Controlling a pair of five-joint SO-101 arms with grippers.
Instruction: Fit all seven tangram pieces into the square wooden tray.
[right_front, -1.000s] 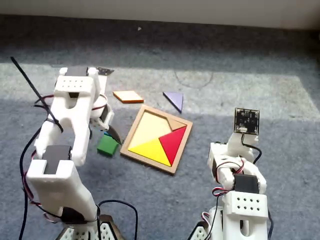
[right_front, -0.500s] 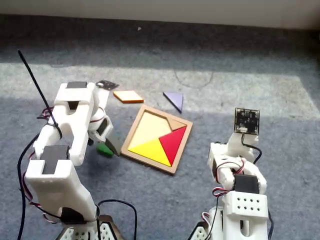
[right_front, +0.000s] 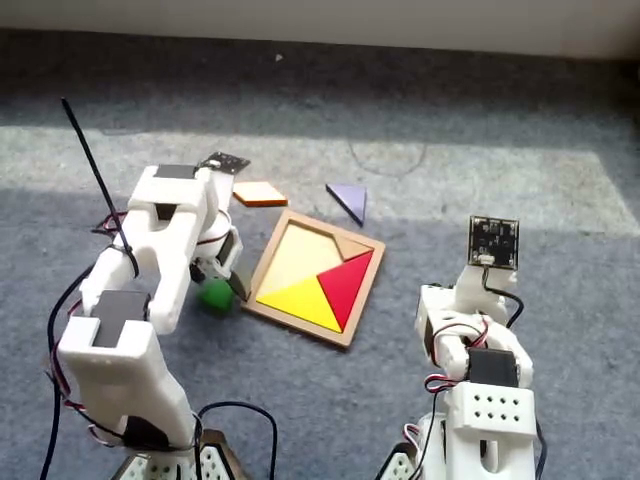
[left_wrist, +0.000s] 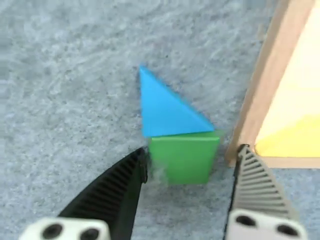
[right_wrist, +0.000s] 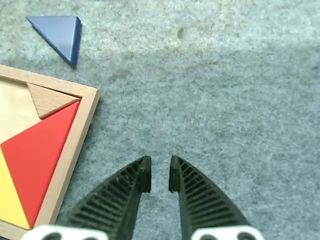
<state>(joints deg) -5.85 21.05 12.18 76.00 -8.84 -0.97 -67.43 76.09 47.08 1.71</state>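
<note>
The square wooden tray lies mid-carpet holding a yellow piece, a red triangle and a small wooden triangle. Just off its left edge a green square lies flat with a blue triangle touching it. My left gripper is open, one finger on either side of the green square. An orange parallelogram and a purple triangle lie beyond the tray. My right gripper hovers over bare carpet right of the tray, its fingers nearly together with nothing between them.
Grey carpet covers the whole work area. The tray's wooden rim runs close beside my left gripper's pale finger. The right arm's base stands at the front right.
My left arm has swung toward the tray and come down over the green square, which it now partly hides in the high view. The right arm has kept still.
</note>
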